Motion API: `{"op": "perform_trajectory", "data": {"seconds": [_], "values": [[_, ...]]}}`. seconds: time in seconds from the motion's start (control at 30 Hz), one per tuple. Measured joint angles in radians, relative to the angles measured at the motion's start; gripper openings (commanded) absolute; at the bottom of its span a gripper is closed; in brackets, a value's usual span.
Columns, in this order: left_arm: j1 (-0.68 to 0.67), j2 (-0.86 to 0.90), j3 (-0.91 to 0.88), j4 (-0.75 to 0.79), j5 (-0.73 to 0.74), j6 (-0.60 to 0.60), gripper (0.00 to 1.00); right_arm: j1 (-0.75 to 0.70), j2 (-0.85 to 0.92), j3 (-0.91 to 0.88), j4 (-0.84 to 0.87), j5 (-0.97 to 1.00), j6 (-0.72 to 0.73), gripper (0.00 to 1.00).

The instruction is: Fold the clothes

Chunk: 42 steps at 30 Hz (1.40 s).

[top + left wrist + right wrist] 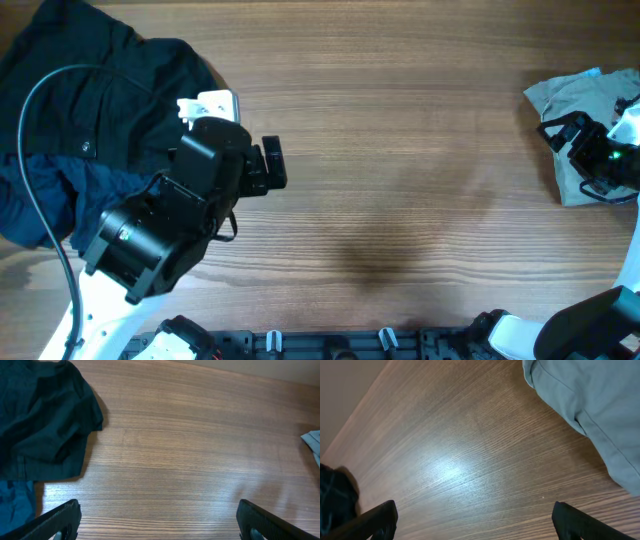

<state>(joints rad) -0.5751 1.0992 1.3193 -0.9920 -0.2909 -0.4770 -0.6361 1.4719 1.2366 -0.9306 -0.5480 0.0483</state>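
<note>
The pale garment lies folded, visible part running near-to-far.

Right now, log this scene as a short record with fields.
surface: wooden table
clothes: pale khaki garment, folded into a compact shape, at the far right
left gripper: open, empty, over bare wood beside the black garment
right gripper: open, empty, next to the pale khaki garment
other cloth: black garment heaped far left, navy garment beside it
</note>
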Motion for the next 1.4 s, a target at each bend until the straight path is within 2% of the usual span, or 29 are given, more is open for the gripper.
{"op": "perform_trajectory", "data": {"seconds": [0.5, 0.6, 0.67, 0.73, 0.8, 0.9, 1.0, 1.2, 1.27, 1.4], "values": [[0.0, 0.001, 0.0, -0.016, -0.005, 0.0, 1.0, 0.0, 0.0, 0.0, 0.003, 0.0, 0.0, 1.0], [0.006, 0.0, -0.005, 0.113, -0.029, 0.011, 1.0, 0.0, 0.0, 0.0, 0.003, 0.0, 0.0, 1.0], [0.056, -0.002, -0.023, 0.306, -0.003, 0.069, 1.0, 0.0, 0.0, 0.0, 0.006, 0.0, 0.0, 1.0], [0.145, -0.016, -0.063, 0.463, 0.085, 0.155, 1.0, 0.0, 0.0, 0.0, 0.009, 0.0, 0.0, 1.0], [0.254, -0.066, -0.165, 0.65, 0.246, 0.249, 1.0, 0.0, 0.0, 0.0, 0.014, 0.0, 0.0, 1.0], [0.37, -0.185, -0.356, 0.858, 0.414, 0.313, 1.0, 0.0, 0.0, 0.0, 0.031, 0.002, 0.0, 1.0], [0.406, -0.341, -0.57, 0.995, 0.524, 0.343, 1.0, 0.0, 0.0, 0.0, 0.034, 0.004, 0.0, 1.0], [0.424, -0.618, -1.022, 1.227, 0.566, 0.358, 1.0, 0.0, 0.0, 0.0, 0.034, 0.006, 0.0, 1.0], [0.447, -0.69, -1.12, 1.284, 0.569, 0.36, 1.0, 0.0, 0.0, 0.0, 0.035, 0.007, 0.0, 1.0], [0.504, -0.831, -1.25, 1.261, 0.569, 0.36, 1.0, 0.0, 0.0, 0.0, 0.034, 0.007, 0.0, 1.0]]}}
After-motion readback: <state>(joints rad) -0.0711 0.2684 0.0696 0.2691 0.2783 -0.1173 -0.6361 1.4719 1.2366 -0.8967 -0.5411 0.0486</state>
